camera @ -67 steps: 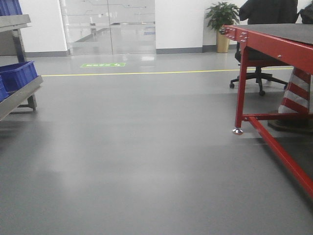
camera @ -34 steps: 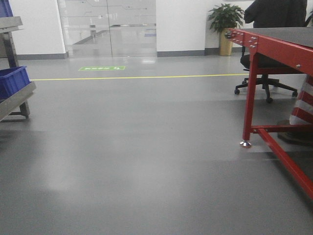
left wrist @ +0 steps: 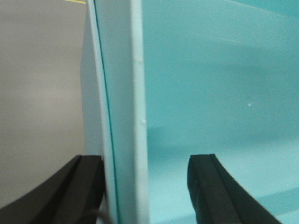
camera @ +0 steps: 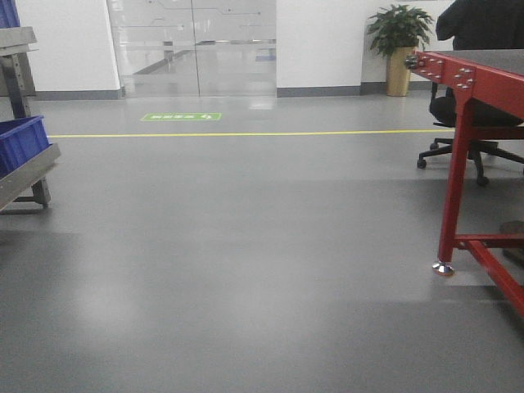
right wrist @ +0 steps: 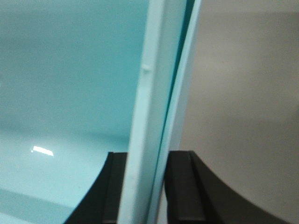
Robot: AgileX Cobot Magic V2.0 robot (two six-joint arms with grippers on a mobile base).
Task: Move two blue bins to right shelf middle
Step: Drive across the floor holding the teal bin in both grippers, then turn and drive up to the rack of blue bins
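In the left wrist view a blue bin's wall (left wrist: 124, 93), pale teal here, stands upright between my left gripper's (left wrist: 145, 161) black fingers. The outer finger (left wrist: 86, 182) touches the wall. The inner finger (left wrist: 208, 182) stands apart inside the bin, so the jaws are open astride the wall. In the right wrist view my right gripper (right wrist: 149, 156) is shut on the bin's opposite wall (right wrist: 161, 93), both fingers pressed against it. Another blue bin (camera: 20, 141) sits on the grey shelf (camera: 29, 168) at the far left. A further blue bin (camera: 6, 12) shows at the top left corner.
A red-framed table (camera: 458, 164) stands on the right, its leg foot (camera: 443, 268) on the grey floor. Behind it are an office chair (camera: 458, 147) with a black jacket draped over it and a potted plant (camera: 399, 45). Glass doors (camera: 192, 45) and a yellow floor line (camera: 246, 133) lie ahead.
The front view has shifted: the red table and plant slid to the right and the table leg came closer. The left shelf slid further out of frame.
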